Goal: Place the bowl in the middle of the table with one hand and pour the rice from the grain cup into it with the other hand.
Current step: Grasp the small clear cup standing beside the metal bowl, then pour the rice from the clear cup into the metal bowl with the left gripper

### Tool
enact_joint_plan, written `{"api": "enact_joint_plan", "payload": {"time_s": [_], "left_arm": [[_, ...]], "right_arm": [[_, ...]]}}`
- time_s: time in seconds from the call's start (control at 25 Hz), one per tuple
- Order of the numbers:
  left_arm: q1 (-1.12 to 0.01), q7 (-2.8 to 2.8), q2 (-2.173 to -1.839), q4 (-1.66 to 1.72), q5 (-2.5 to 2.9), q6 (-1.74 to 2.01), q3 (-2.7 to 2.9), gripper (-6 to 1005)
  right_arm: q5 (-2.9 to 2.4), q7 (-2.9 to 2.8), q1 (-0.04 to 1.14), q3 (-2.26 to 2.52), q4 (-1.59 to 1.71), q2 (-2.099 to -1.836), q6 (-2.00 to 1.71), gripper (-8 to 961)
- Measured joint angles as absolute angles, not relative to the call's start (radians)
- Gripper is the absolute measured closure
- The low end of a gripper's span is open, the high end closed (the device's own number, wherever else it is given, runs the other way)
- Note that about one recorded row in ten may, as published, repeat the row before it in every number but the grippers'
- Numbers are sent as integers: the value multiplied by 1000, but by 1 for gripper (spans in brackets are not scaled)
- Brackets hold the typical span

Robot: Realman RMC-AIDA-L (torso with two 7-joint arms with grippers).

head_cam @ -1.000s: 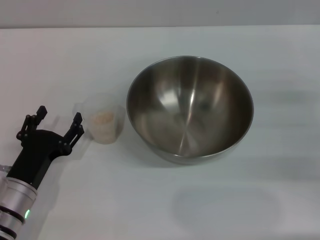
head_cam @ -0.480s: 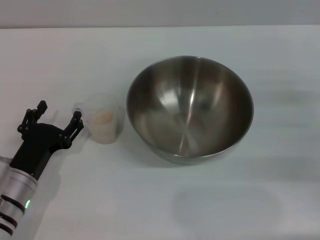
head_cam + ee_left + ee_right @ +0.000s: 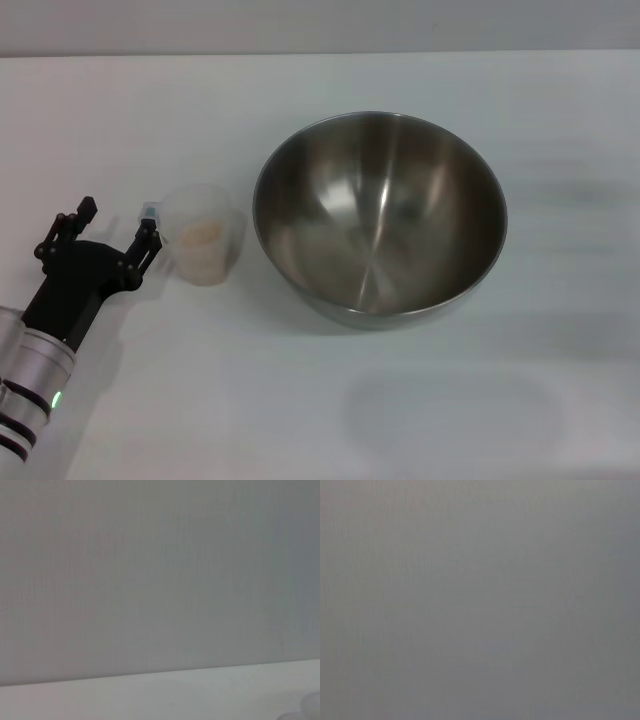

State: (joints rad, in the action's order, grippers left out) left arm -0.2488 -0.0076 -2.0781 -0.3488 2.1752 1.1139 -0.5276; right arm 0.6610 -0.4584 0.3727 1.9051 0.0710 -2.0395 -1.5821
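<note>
The steel bowl (image 3: 380,215) sits on the white table (image 3: 420,420), right of centre in the head view, and is empty. The clear grain cup (image 3: 205,235) stands upright just left of the bowl with pale rice (image 3: 205,233) inside. Its small handle (image 3: 149,211) points left. My left gripper (image 3: 118,222) is open just left of the cup, with its right fingertip (image 3: 148,237) beside the handle and its left fingertip (image 3: 86,207) farther out. It holds nothing. My right gripper is out of view.
The table's far edge (image 3: 320,53) runs across the top of the head view. The left wrist view shows a grey wall over a strip of table (image 3: 150,695). The right wrist view shows plain grey only.
My left gripper has moved slightly forward along the table, coming level with the cup's handle. The cup has shifted slightly left; the bowl has not moved.
</note>
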Motion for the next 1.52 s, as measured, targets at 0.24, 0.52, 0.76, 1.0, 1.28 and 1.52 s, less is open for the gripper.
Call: {"api": "enact_joint_plan", "payload": {"time_s": [0.24,0.52,0.76,1.0,1.28,1.52], "left_arm": [[-248,-8,-2079,-357,2175,1119,-527,361],[-253,-8,-2079,-361,2182,1120,-524,596],[-256,-8,-2079,-362,2183,1121,-519,794],[-265,10,-2079,-377,2179,1132,-527,955],[-354,204,-2080,-391,2176,1228,-561,969],[-456,587,-2080,-390,2196,1297,-532,969]], "right_arm": [[661,-459,375,1905,70,-2040,-1580,466],[661,-459,377,1905,70,-2042,-1572,465],[661,-459,377,1905,68,-2042,-1571,465],[661,-460,376,1906,70,-2042,-1570,465],[661,-460,376,1907,72,-2043,-1577,465],[661,-460,376,1907,80,-2045,-1582,465]]}}
